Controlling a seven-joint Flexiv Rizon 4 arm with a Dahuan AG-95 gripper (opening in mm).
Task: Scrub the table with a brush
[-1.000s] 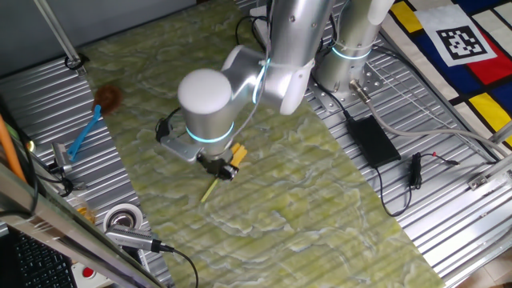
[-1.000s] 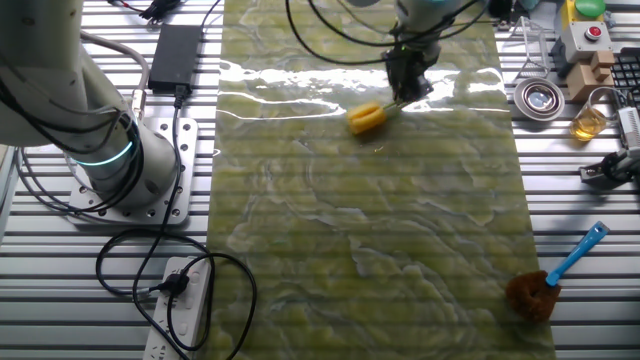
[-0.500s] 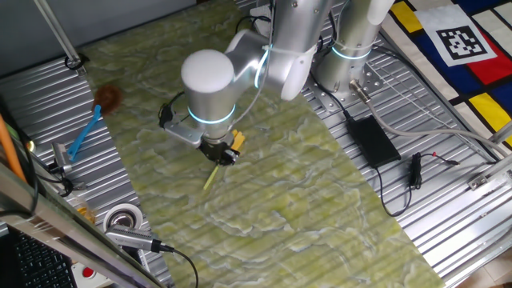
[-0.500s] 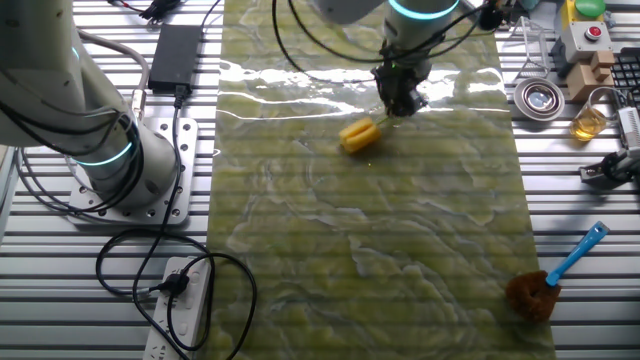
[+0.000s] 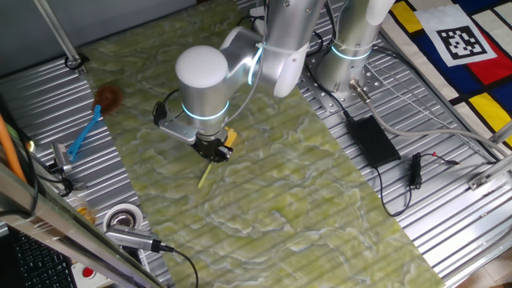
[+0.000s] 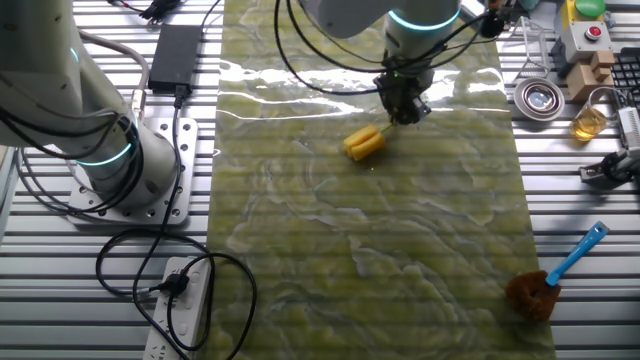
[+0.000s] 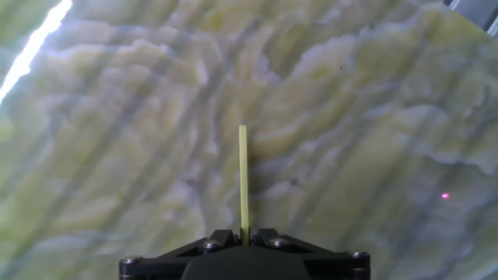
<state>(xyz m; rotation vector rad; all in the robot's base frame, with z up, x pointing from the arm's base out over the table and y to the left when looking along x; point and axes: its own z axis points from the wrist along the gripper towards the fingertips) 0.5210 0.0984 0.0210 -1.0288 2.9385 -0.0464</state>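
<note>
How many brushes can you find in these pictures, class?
2. The yellow brush is held in the gripper over the table; the blue-handled brush lies at the table's edge. Others may be hidden.

light: bright, even | glare: white streaks across my counter [image 6: 300,100] far end | shadows: soft | hand view: slightly blurred

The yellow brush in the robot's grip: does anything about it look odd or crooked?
Nothing looks damaged. The gripper is shut on the brush by its thin handle, with the head up beside the fingers and the handle's end sloping down toward the table. Whether it touches is unclear.
</note>
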